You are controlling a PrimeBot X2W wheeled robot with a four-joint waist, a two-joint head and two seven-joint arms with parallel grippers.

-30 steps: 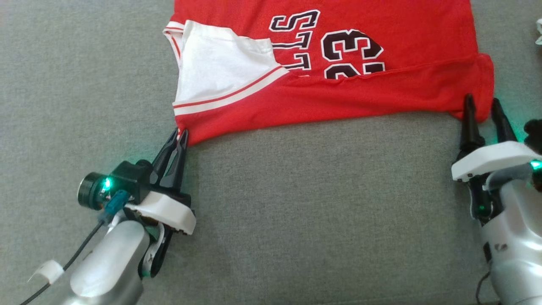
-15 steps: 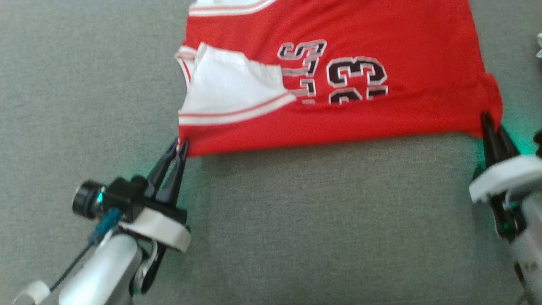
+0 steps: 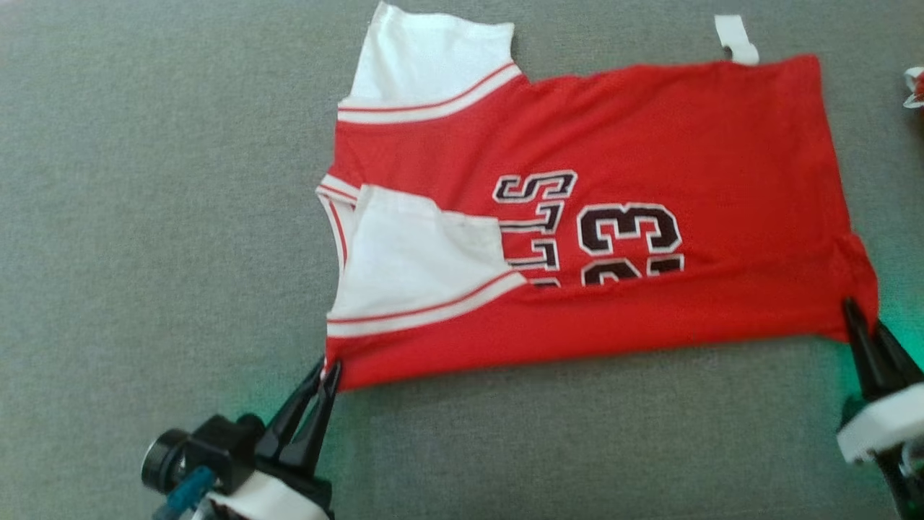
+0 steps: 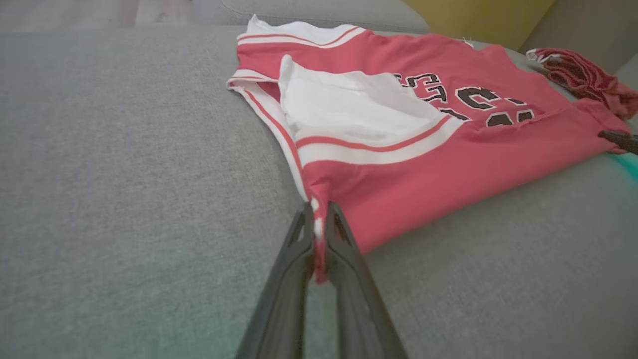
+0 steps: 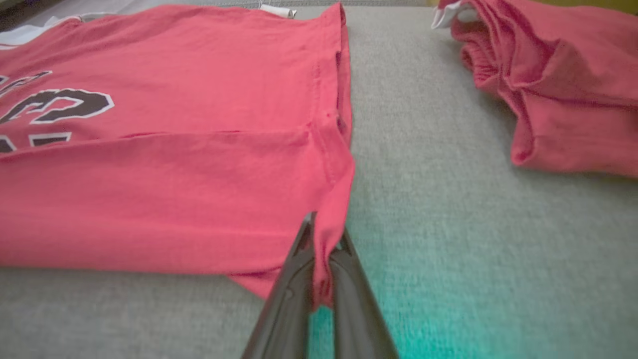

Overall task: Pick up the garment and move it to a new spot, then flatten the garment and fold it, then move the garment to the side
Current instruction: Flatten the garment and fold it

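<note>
Here, jersey (image 3: pixel 650 130) corners in left gripper (image 3: pixel 328 368) and right gripper (image 3: pixel 864 316).

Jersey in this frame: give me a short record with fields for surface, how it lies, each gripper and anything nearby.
surface: grey cushion
jersey: red, spread print up; near long edge folded over part of the number; one white sleeve folded onto the front
left gripper: jaws shut on the near corner at the sleeve end
right gripper: jaws shut on the near corner at the hem end
nearby: bunched red garment beyond the hem, apart from the jersey
</note>
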